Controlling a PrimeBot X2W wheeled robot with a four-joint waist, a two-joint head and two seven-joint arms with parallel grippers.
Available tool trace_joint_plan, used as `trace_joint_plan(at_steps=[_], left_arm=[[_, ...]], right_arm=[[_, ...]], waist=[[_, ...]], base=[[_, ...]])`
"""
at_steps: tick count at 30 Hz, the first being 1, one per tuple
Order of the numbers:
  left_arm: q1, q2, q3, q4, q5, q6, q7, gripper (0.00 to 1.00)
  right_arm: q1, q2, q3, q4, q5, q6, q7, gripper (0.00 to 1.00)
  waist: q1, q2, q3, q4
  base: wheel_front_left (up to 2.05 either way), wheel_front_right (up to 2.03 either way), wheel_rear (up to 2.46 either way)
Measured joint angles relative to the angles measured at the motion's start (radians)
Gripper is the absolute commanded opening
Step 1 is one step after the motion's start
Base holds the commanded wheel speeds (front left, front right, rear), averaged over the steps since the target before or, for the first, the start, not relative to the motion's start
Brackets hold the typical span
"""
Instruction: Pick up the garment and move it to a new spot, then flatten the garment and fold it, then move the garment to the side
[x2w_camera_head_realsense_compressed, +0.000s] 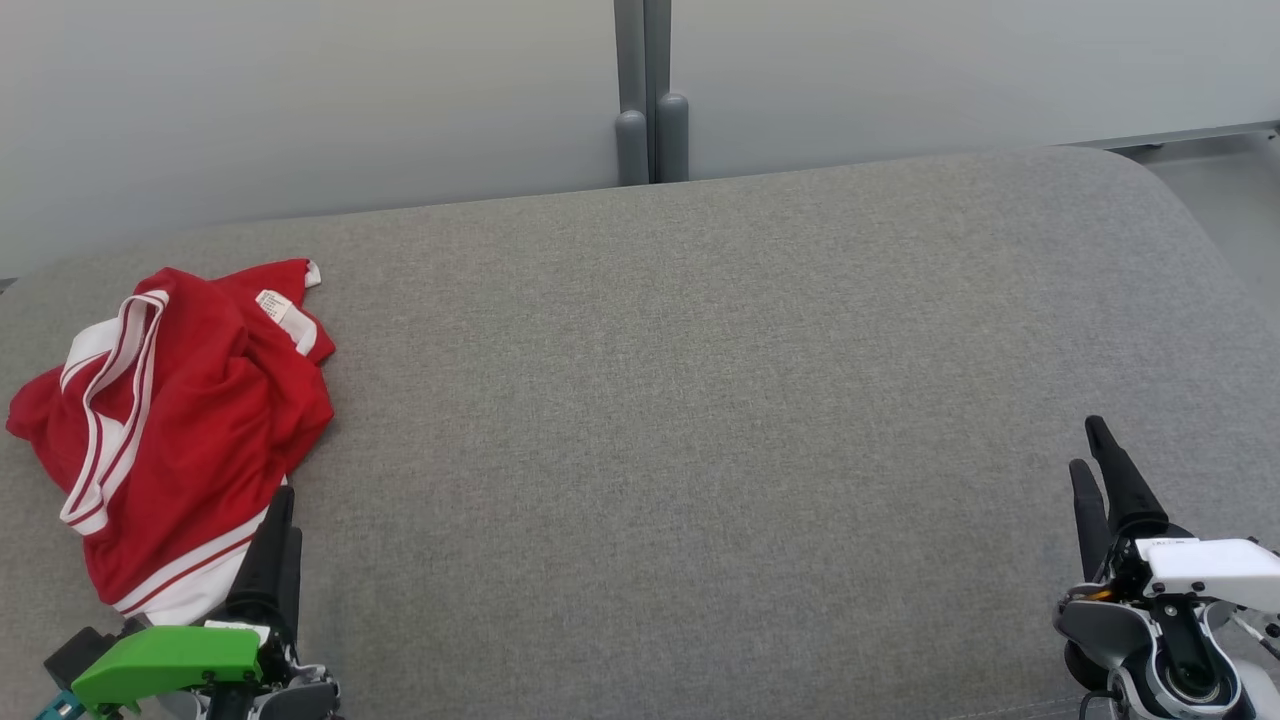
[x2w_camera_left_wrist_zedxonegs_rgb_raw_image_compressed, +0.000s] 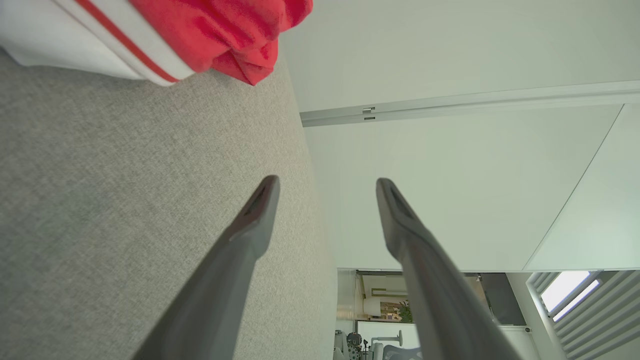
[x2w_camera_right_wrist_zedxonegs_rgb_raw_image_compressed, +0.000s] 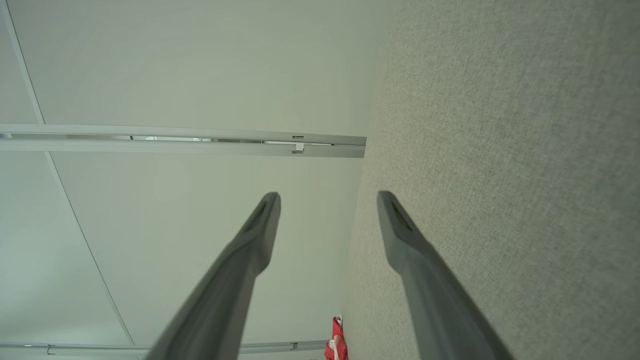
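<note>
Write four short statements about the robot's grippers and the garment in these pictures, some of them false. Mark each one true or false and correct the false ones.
1. The red garment lies crumpled, not folded. True.
2. The left gripper is shut on the garment. False: its jaws stand open with nothing between them.
3. The right gripper is open and empty, at the right part of the grey surface. True.
4. The garment sits in the middle of the grey surface. False: it lies at the robot's left end, close to the left gripper.
</note>
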Motion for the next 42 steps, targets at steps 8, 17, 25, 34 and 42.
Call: trace_joint_plan(at_steps=[8, 17, 25, 34, 42], left_arm=[[0.0, 0.022, -0.039, -0.004, 0.088, 0.0, -0.043, 1.0], [-0.001, 0.049, -0.088, 0.002, 0.217, 0.0, -0.078, 1.0], [-0.004, 0.066, -0.118, 0.006, 0.342, 0.013, -0.106, 1.0], [-0.025, 0.086, -0.128, -0.013, 0.486, 0.036, -0.132, 1.0], [-0.028, 0.088, -0.148, -0.019, 0.602, 0.043, -0.164, 1.0]], right_arm=[[0.0, -0.032, 0.036, -0.011, -0.129, -0.001, -0.028, 1.0], [0.0, -0.057, 0.075, -0.046, -0.3, -0.021, -0.054, 1.0], [0.0, -0.071, 0.119, -0.059, -0.435, -0.045, -0.083, 1.0], [0.0, -0.09, 0.168, -0.064, -0.569, -0.058, -0.115, 1.0], [-0.001, -0.111, 0.204, -0.065, -0.692, -0.063, -0.142, 1.0]], waist=[[0.0, 0.0, 0.0, 0.0], [0.0, 0.0, -0.002, 0.0], [0.0, 0.0, -0.003, 0.003], [0.0, 0.0, -0.004, 0.004], [0.0, 0.0, -0.003, 0.004]], base=[[0.0, 0.0, 0.0], [0.0, 0.0, 0.0], [0.0, 0.0, 0.0], [0.0, 0.0, 0.0], [0.0, 0.0, 0.0]])
